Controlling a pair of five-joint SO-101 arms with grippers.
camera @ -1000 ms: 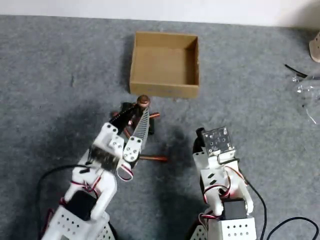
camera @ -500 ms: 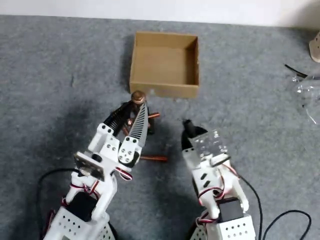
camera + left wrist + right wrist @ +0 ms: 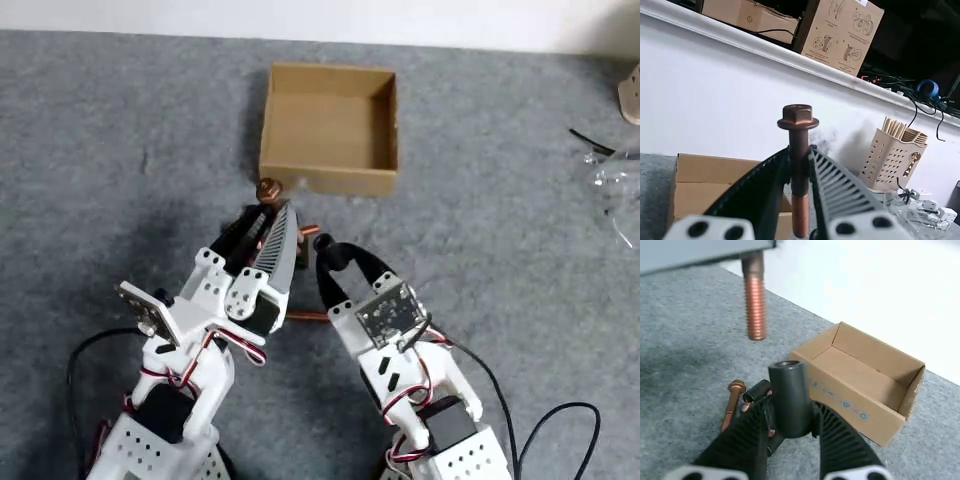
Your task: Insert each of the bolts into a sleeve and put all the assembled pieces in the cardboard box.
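- High view first: the cardboard box (image 3: 325, 182) sits at upper centre of the frame, open side up, on the grey carpet (image 3: 520, 300).
- Just below its front wall the left gripper (image 3: 270, 213) is clamped on a copper bolt (image 3: 268, 188). From above you get the round head and little more.
- The left wrist view fills that in. The bolt stands upright with its flanged hex head above the fingertips and its shank pinched between the two ribbed jaws. Its threaded tip is hard to make out there.
- The right wrist view supplies the tip: it hangs in the air over the carpet, apart from everything below it.
- The right gripper (image 3: 340, 262), at centre frame just right of the left one, is closed around a dark sleeve (image 3: 789, 385).
- From above the sleeve blends into the black fingers. The wrist camera shows it upright, bore facing up, squeezed between both jaws, with the box beyond it.
- That camera also picks up a loose bolt (image 3: 732, 400) lying on the carpet with a loose sleeve (image 3: 758, 389) just beside it.
- In the high view these parts are largely hidden under the grippers. A bolt shank (image 3: 308, 316) pokes out between the arms — whether it is the same bolt, I cannot tell.
- Well to the right of the box in the left wrist view stands a beige basket (image 3: 892, 160) of sticks.
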